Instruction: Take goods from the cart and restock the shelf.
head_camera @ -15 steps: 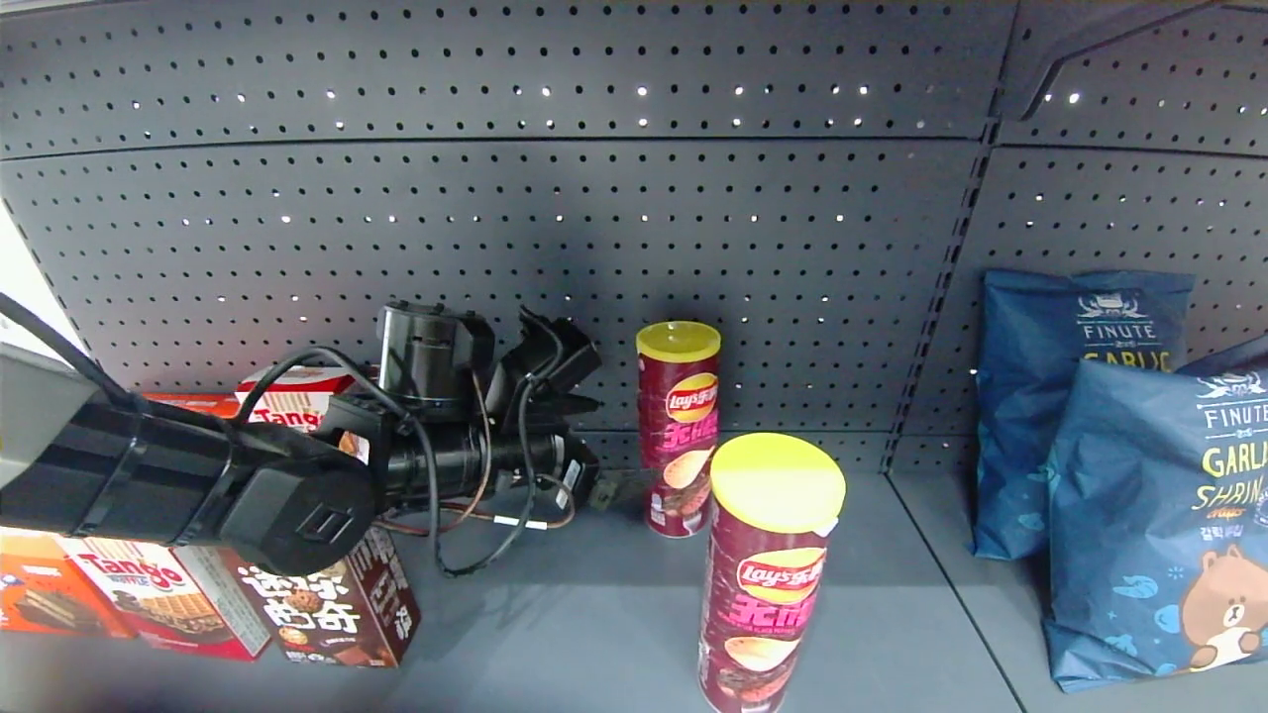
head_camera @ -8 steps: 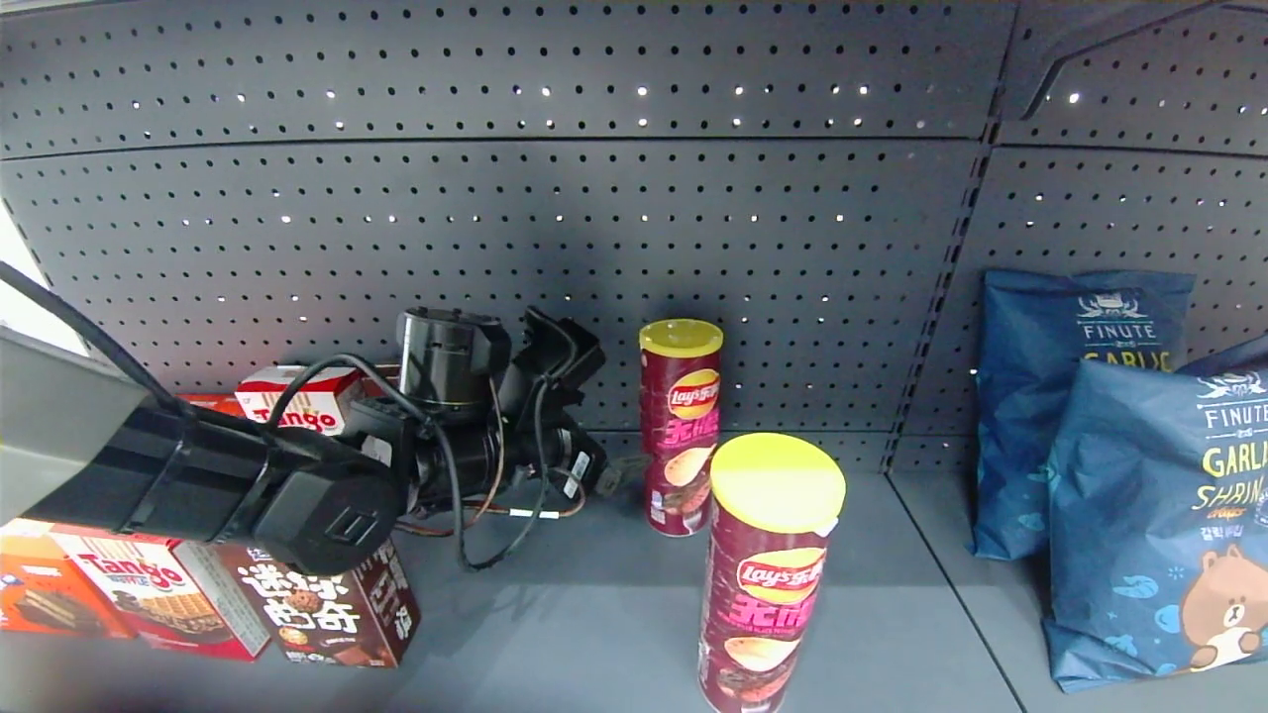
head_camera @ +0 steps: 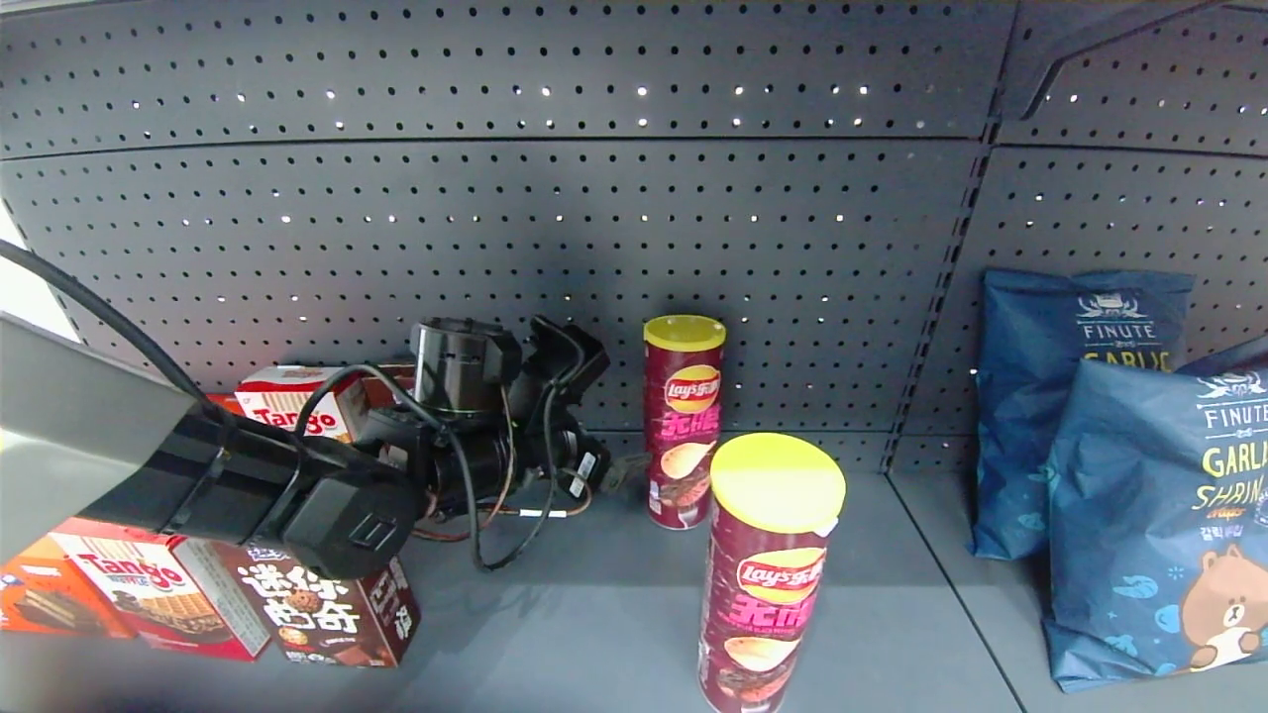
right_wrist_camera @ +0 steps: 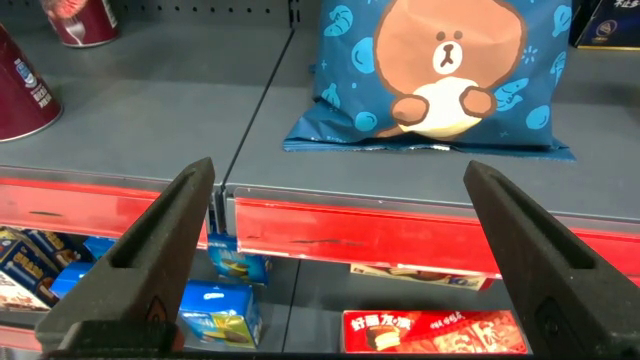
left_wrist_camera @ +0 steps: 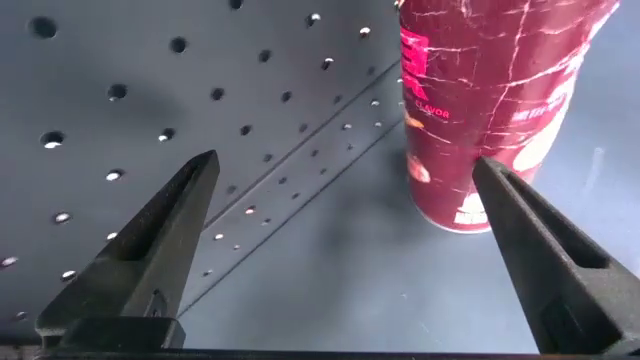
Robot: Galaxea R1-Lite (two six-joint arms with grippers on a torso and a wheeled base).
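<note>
Left claw (left_wrist_camera: 345, 165) is spread wide open with nothing between its fingers, and the chips can (left_wrist_camera: 480, 110) is standing just past the tips, off toward one finger and being nudged along by its tip. So I'd say this can is basically delivered: it's upright on the shelf (head_camera: 594, 614), its base flat, up close to the pegboard back wall (head_camera: 594, 218). It's a maroon tube with a yellow lid and a chip picture on the side, no dents that I can see. A second can (head_camera: 768, 574) of the same kind stands farther out from the claw, toward the shelf's front edge. Right claw (right_wrist_camera: 340, 168) is open and empty too, hanging out in front of the shelf lip near a blue snack bag (right_wrist_camera: 440, 70). What's left, I reckon: back the left arm out without bumping the can, then fetch more from the cart.
</note>
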